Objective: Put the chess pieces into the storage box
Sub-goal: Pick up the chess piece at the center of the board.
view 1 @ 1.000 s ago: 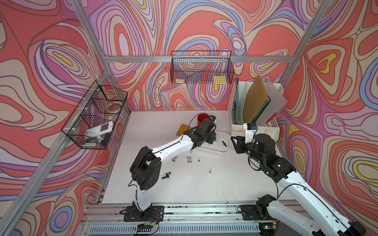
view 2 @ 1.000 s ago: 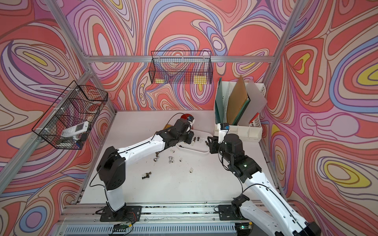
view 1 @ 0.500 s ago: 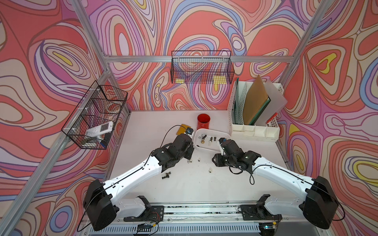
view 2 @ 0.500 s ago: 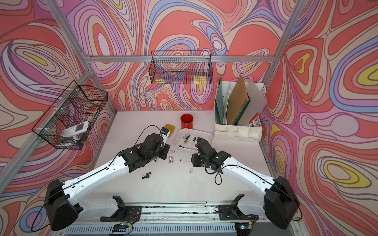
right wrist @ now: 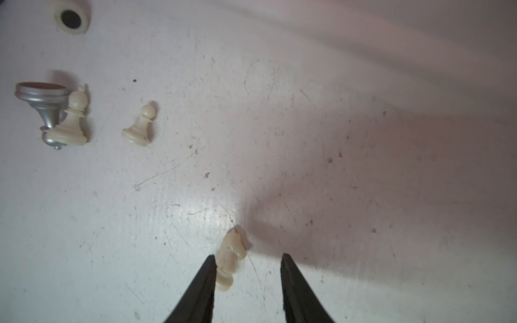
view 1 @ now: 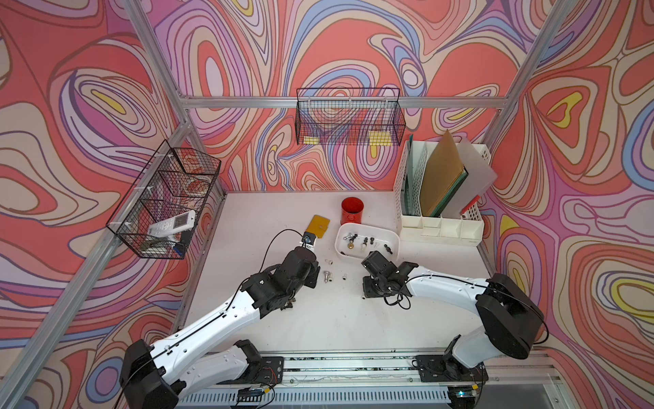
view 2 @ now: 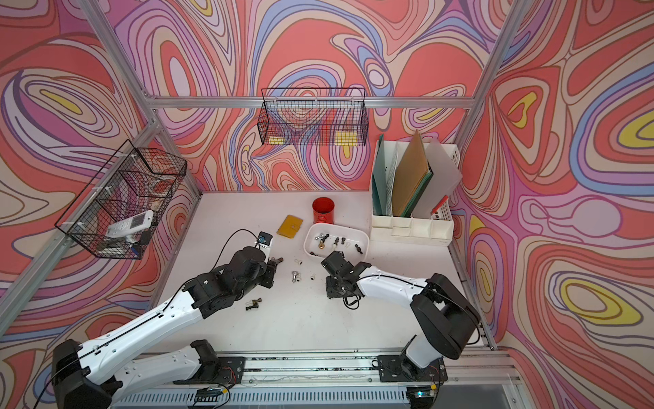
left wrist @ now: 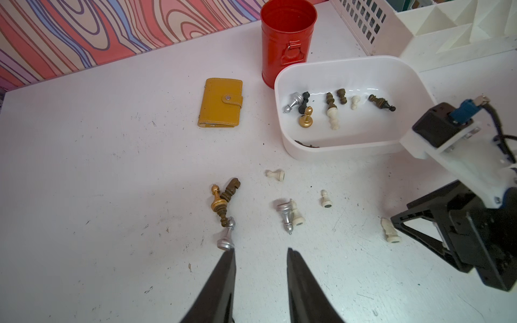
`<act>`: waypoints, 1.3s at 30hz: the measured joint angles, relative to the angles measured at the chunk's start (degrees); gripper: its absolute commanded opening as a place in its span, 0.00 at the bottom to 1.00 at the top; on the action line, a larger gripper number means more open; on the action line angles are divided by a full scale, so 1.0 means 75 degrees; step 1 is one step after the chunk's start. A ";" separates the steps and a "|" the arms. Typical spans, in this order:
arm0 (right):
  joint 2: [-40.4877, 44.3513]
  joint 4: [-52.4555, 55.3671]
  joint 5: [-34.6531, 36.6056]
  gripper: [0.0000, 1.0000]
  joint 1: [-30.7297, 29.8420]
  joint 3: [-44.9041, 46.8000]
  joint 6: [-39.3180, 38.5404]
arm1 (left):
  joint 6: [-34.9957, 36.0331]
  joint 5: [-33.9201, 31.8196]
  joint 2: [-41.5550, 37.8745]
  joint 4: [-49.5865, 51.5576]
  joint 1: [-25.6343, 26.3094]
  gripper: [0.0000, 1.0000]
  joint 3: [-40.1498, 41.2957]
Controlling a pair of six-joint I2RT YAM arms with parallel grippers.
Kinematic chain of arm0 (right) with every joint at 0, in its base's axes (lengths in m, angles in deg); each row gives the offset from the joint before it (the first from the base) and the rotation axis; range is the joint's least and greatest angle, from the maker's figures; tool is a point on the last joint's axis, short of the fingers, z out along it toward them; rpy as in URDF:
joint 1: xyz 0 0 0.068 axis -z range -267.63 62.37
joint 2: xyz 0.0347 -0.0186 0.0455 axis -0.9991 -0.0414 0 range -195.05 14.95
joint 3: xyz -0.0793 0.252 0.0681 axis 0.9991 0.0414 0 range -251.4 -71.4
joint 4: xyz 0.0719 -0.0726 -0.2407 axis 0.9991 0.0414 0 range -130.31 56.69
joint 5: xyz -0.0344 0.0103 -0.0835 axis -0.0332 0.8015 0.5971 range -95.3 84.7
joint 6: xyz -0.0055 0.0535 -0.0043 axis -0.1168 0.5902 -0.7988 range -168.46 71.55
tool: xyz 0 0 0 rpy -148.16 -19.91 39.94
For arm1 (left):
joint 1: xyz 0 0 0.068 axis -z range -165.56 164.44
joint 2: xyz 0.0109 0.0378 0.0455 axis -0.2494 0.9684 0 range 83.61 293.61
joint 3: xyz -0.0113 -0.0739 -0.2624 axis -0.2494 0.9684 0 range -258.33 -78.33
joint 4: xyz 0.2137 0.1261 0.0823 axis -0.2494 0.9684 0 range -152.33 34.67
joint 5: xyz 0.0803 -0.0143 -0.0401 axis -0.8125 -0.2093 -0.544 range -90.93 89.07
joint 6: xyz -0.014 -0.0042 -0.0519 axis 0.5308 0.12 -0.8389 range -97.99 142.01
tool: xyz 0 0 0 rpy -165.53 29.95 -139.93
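**Two Claws Poised Over Toppled Chessmen**

My left claw [left wrist: 260, 251] hangs well above the table [left wrist: 112, 167] on my side of the storage box [left wrist: 347, 151]. Its jaws are parted with nothing between them, and a fallen silver pawn [left wrist: 226, 237] lies on the table below. My right claw [right wrist: 247, 256], also on my side of the box, is parted too and straddles a white knight [right wrist: 232, 258] lying on its side. The knight touches one finger while the other stands clear (so nothing is gripped). Several chess pieces [left wrist: 305, 118] already lie inside the box. More are scattered near its front wall: a gold pawn [left wrist: 215, 199] against a brown knight [left wrist: 232, 188], and a white pawn [left wrist: 275, 175] closest to the box. A red cup [left wrist: 288, 42] stands just behind the box, and a yellow wallet [left wrist: 221, 103] lies beside it.
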 measured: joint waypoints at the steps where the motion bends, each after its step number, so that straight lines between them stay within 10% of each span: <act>1: -0.0044 -0.0052 -0.0012 0.40 -0.0012 -0.0052 0.0003 | -0.0006 -0.0009 -0.0006 0.0000 0.0000 0.36 0.0012; 39: -0.0825 0.0921 0.0219 0.25 -0.0388 -0.0481 -0.0449 | -0.0029 -0.0137 0.0239 0.0012 0.0000 0.36 0.0070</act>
